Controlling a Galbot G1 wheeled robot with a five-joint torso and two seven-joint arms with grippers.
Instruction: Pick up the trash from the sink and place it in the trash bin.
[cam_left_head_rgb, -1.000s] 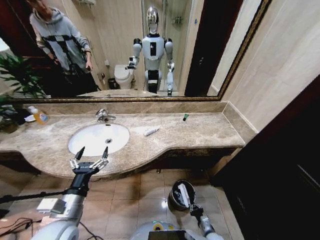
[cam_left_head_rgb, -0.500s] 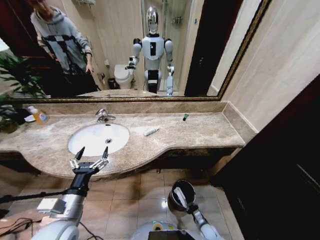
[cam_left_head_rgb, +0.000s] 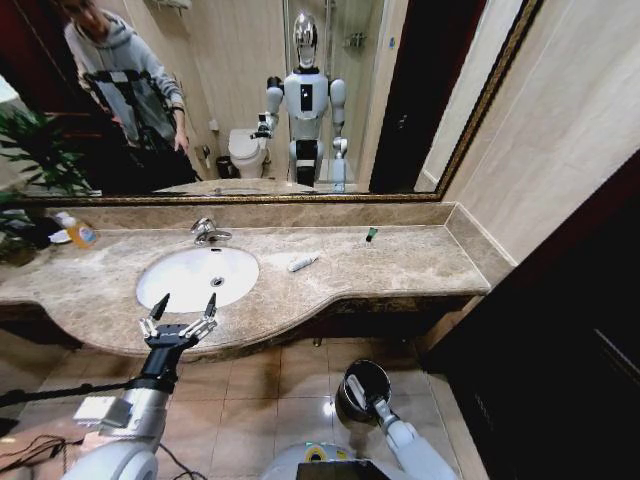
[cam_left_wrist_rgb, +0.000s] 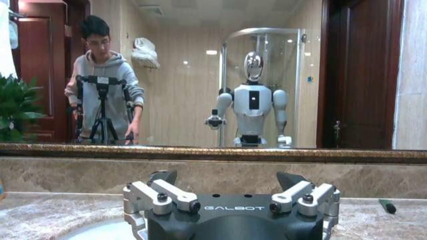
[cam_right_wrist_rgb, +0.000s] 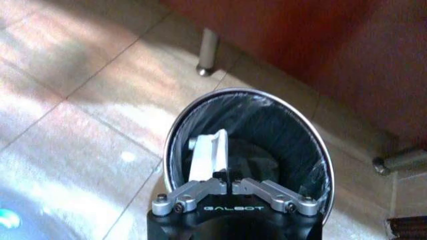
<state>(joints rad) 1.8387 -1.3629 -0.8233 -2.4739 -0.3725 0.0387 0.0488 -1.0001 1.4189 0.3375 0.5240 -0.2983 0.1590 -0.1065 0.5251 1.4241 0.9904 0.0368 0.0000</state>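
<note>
Down on the tiled floor in the head view, the right gripper (cam_left_head_rgb: 358, 392) hangs right over the mouth of the trash bin (cam_left_head_rgb: 382, 378), which stands below the right stretch of the marble counter (cam_left_head_rgb: 420, 262). Its jaws look pressed on a white packet (cam_left_head_rgb: 356, 386) whose long axis runs out ahead of the gripper, tipped toward the bin's hollow. The left gripper (cam_left_head_rgb: 180, 318) hovers at the counter's front edge, straight before the sink (cam_left_head_rgb: 185, 283), jaws spread wide and holding nothing. On the counter lie a white tube (cam_left_head_rgb: 303, 262), just right of the sink with its long axis slanting toward the back wall, and a green-capped piece (cam_left_head_rgb: 370, 235) near the back edge; both sit well right of the left gripper, which by my judgement is still the nearer arm to them. A soap bottle (cam_left_head_rgb: 78, 232) stands at the counter's far left.

From the left wrist view, the left gripper (cam_left_wrist_rgb: 233, 192) shows its fingers (cam_left_wrist_rgb: 160, 192) well apart, the green-capped piece (cam_left_wrist_rgb: 387, 206) lying off to one side on the marble.

From the right wrist view, the right gripper (cam_right_wrist_rgb: 230, 184) has its jaws closed together on the base of the white packet (cam_right_wrist_rgb: 208, 156), which points forward over the bin's liner, inside the metal rim of the trash bin (cam_right_wrist_rgb: 280, 107). Opening the jaws should, I judge, drop it in
</note>
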